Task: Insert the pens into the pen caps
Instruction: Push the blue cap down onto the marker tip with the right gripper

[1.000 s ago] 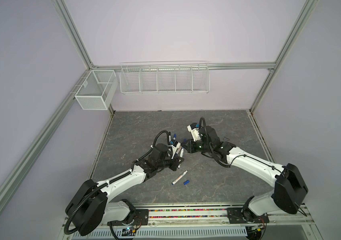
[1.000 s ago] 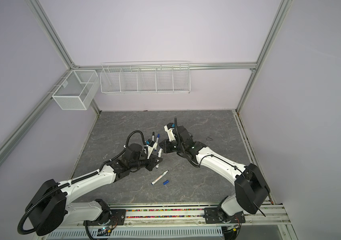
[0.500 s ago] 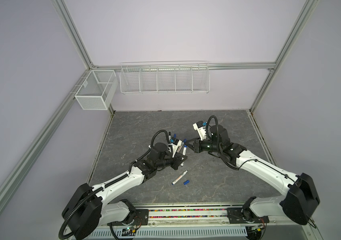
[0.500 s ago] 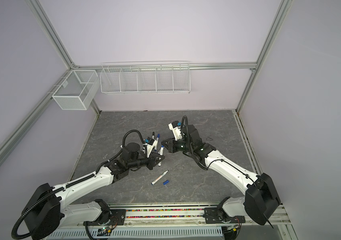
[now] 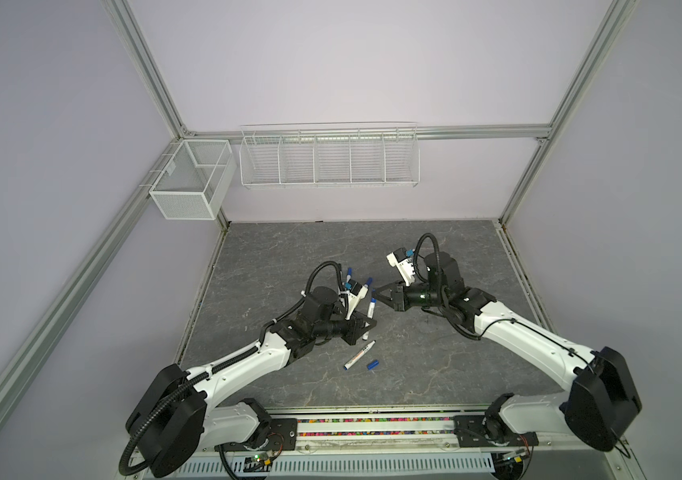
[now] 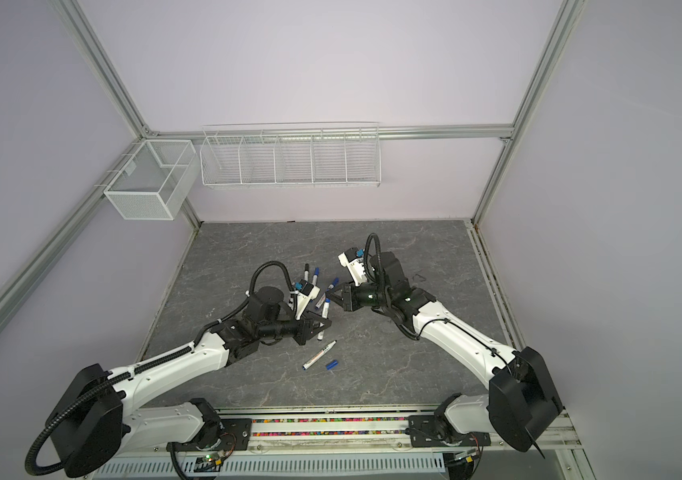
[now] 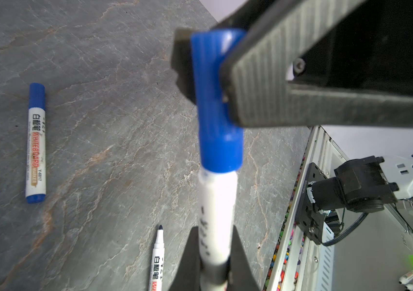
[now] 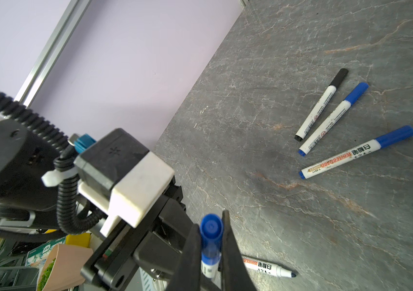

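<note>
Where tops blur, L-wrist shows cap [image 7: 211, 113] on pen [image 7: 216, 209].

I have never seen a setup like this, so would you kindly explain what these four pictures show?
Two robot arms work on a grey table. Both top views look down from overhead; the other two pictures come from cameras on the arms' wrists. The left end effector grips a white pen, and the right end effector grips the blue cap fitted over its tip. Three capped pens, one uncapped pen and a loose blue cap lie on the table.
</note>
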Motion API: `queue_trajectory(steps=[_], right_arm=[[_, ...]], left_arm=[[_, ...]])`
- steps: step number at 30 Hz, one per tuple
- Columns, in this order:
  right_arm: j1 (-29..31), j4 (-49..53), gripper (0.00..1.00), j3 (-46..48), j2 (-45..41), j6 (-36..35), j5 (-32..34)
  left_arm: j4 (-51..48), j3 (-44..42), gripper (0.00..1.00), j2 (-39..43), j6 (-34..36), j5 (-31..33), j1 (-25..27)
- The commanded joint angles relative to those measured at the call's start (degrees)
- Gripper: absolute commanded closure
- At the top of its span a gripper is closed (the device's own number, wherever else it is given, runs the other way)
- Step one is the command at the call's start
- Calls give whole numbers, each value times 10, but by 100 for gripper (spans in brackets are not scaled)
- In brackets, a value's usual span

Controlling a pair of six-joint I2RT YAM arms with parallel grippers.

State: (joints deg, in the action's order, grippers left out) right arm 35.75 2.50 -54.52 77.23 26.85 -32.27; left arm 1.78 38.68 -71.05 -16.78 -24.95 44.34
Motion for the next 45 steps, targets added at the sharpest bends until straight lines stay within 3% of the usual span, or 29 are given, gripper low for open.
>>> queue_trajectory(steps=[1,23,32,38,45], right_arm=[[30,107,91,29,-19,-9,-158],[30,192,92,50,-29,-58,-210],[38,222,92,46,-12,-83,-226],[63,267,93,27,28,-119,-183],[63,227,94,60,49,-104,-181]], left_arm=[[82,42,100,-9,-8,60,-16],[65,62,100,-24,24,64,-16],[7,93,100,-36,82,72,-15],[63,90,100,-35,44,64,-16],[111,105,100,-51,5,34,-31]])
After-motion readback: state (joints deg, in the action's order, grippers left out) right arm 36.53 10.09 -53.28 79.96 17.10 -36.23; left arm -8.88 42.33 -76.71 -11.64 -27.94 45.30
